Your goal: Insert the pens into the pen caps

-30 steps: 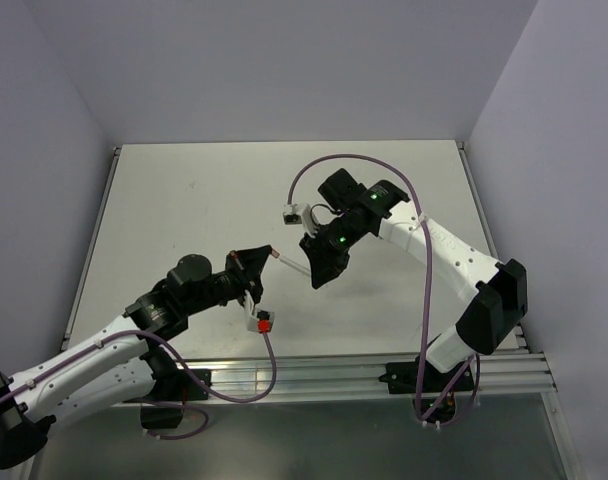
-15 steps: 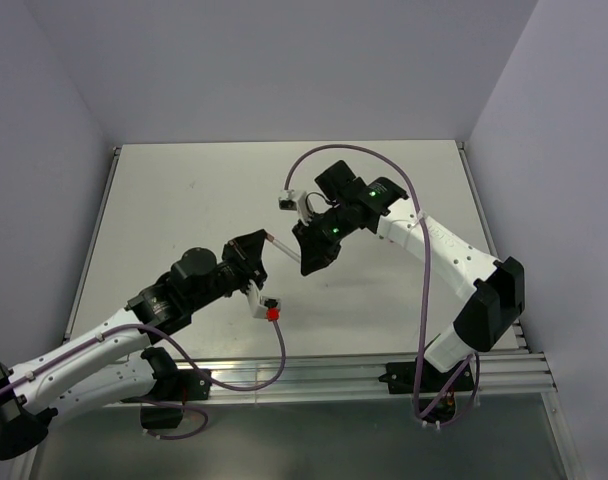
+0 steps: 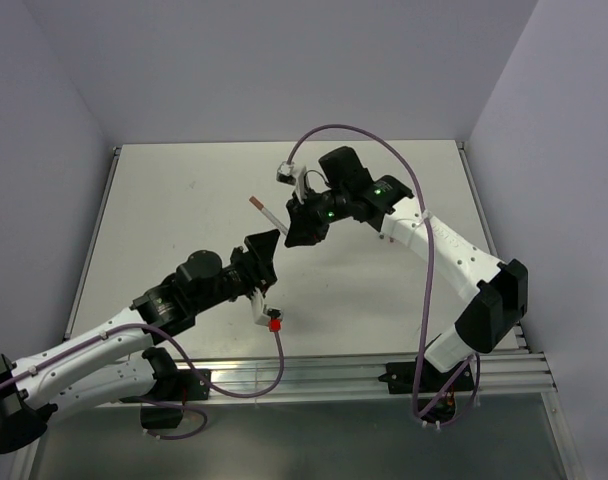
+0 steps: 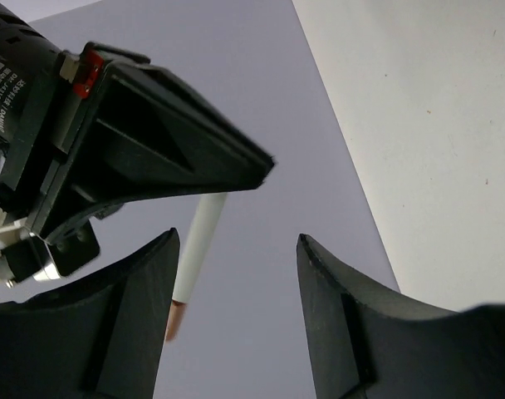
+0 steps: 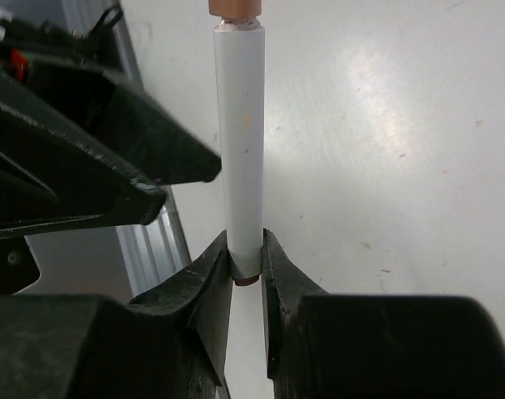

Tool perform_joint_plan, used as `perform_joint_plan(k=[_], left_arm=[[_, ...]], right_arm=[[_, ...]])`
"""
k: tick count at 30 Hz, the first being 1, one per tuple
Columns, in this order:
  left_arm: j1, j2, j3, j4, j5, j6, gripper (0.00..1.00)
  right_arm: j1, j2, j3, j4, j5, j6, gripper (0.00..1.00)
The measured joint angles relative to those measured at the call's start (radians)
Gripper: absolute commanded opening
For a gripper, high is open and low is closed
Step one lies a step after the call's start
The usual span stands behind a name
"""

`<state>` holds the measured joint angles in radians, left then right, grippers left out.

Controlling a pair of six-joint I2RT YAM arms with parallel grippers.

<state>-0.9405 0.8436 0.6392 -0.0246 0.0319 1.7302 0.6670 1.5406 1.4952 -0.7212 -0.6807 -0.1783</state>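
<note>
My right gripper is shut on the lower end of a thin white pen. The pen is held in the air and slants toward the far left. A brownish-red pen cap sits on its free end. In the left wrist view the pen and its capped end hang beside one finger without touching. My left gripper is open just below the right one, with nothing between its fingers. The ends of other pens show beside my right arm.
The white table has a raised rim on the left and an aluminium rail along the near edge. Grey walls close off the far side and both flanks. Purple cables loop off both wrists.
My left gripper has opened. My right gripper has carried the pen up toward the far left, swinging its capped end clear of the left fingers.
</note>
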Motion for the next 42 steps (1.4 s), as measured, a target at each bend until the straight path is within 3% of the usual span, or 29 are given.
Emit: perform_joint_plan(k=[5,8,10,13,20,24,30,36,42], left_arm=[[0.000,-0.024,0.000,-0.030,0.021,-0.047,0.64],[0.000,-0.036,0.005,-0.068,0.023,-0.164,0.61],[0.001,-0.009,0.048,-0.115,0.014,-0.297,0.57],[0.050,0.122,0.244,-0.243,0.038,-0.552,0.55],[0.416,0.306,0.647,-0.353,0.284,-1.225,0.50],[0.586,0.275,0.629,-0.232,0.452,-1.630,0.59],[0.716,0.256,0.563,0.043,0.609,-2.166,0.59],[0.722,0.290,0.522,0.323,0.719,-2.473,0.61],[0.719,0.364,0.554,0.453,0.765,-2.669,0.65]], right_arm=[[-0.103,-0.024,0.001,0.118,-0.017,0.087,0.00],[-0.186,-0.024,0.014,0.175,-0.074,0.138,0.00],[-0.234,-0.024,0.026,0.198,-0.115,0.164,0.00],[-0.254,-0.028,0.041,0.219,-0.165,0.181,0.00],[-0.248,-0.068,0.044,0.228,-0.254,0.196,0.00],[-0.248,-0.093,0.040,0.228,-0.294,0.196,0.00],[-0.241,-0.151,0.034,0.235,-0.290,0.211,0.00],[-0.231,-0.173,-0.001,0.258,-0.341,0.207,0.00],[-0.211,-0.173,-0.051,0.256,-0.383,0.203,0.00]])
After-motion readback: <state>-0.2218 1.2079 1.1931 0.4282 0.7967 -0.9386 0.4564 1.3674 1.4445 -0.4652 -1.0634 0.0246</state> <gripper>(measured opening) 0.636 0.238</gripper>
